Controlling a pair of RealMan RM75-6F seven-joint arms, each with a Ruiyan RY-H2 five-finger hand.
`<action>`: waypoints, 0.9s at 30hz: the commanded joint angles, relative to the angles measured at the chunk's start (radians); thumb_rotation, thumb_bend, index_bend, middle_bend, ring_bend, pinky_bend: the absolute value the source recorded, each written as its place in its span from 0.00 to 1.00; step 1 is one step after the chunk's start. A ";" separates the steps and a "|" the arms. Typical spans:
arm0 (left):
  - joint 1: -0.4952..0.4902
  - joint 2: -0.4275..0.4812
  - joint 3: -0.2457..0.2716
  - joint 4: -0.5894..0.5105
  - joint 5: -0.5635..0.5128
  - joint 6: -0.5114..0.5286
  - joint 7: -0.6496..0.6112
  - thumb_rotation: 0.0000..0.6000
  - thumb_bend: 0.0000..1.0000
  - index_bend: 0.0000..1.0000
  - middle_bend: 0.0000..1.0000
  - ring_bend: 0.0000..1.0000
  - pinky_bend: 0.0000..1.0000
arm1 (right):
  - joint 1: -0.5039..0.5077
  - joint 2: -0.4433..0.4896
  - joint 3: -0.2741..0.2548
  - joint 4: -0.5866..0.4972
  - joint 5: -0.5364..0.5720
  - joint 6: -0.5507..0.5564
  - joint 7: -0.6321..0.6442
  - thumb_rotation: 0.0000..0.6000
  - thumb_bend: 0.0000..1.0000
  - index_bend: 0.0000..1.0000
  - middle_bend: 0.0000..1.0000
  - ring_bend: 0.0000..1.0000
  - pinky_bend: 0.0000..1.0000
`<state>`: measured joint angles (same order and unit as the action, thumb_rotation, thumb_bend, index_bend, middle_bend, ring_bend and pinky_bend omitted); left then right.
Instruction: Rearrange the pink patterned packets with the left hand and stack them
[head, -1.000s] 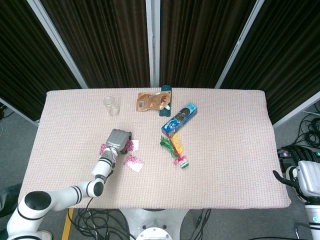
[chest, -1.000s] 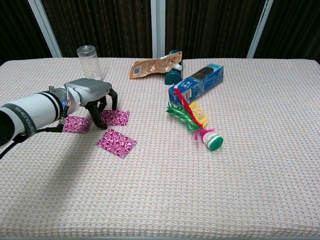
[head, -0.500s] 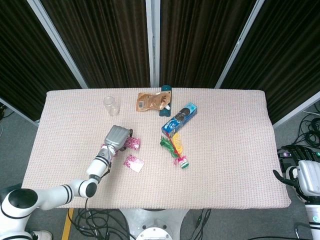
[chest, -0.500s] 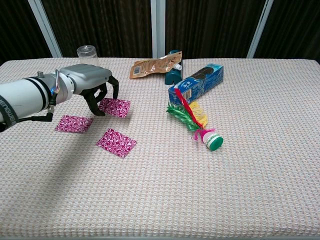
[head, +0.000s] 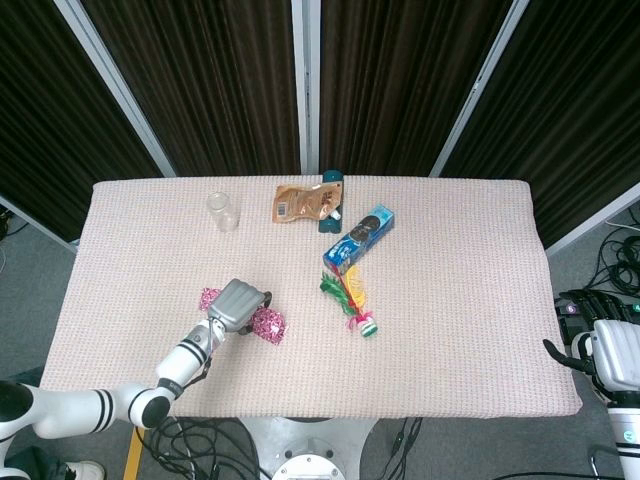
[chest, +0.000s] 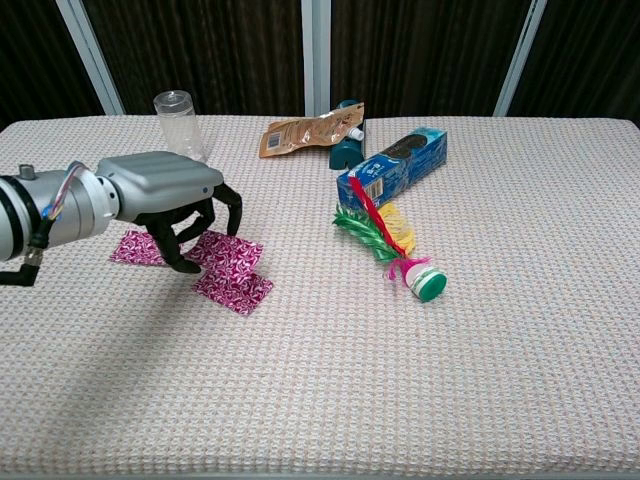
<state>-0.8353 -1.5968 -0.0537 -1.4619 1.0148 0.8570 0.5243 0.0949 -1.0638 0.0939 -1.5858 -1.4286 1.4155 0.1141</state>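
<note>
Pink patterned packets (chest: 235, 275) looked thin, light, floppy; the left hand (chest: 168, 195) pinched 1 by its edge, fingers curled.

The left hand holds one packet (chest: 228, 253) just above another (chest: 236, 290) on the surface; a third (chest: 135, 248) lies just left. The shuttlecock (chest: 392, 245) sits to their right, the box (chest: 392, 168), pouch (chest: 310, 130) and cup (chest: 176, 118) behind.

Left hand (chest: 165, 195) hides part of the pink packets (chest: 232, 275) (one gripped).
</note>
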 joint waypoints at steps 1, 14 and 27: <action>0.005 -0.012 0.010 0.009 -0.004 0.004 0.013 1.00 0.28 0.49 0.85 0.84 0.93 | 0.000 0.001 0.000 -0.001 0.000 0.000 0.001 0.80 0.13 0.24 0.20 0.14 0.14; -0.002 -0.088 0.014 0.079 -0.038 -0.010 0.038 1.00 0.28 0.49 0.85 0.83 0.93 | -0.002 0.000 -0.002 -0.001 -0.001 0.000 0.003 0.80 0.13 0.24 0.20 0.14 0.14; -0.015 -0.114 0.019 0.118 -0.018 -0.020 0.060 1.00 0.28 0.48 0.85 0.83 0.93 | -0.007 0.000 -0.004 -0.001 0.005 0.000 0.005 0.80 0.13 0.24 0.20 0.14 0.14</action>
<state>-0.8502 -1.7109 -0.0353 -1.3443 0.9966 0.8371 0.5839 0.0878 -1.0633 0.0896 -1.5872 -1.4234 1.4155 0.1187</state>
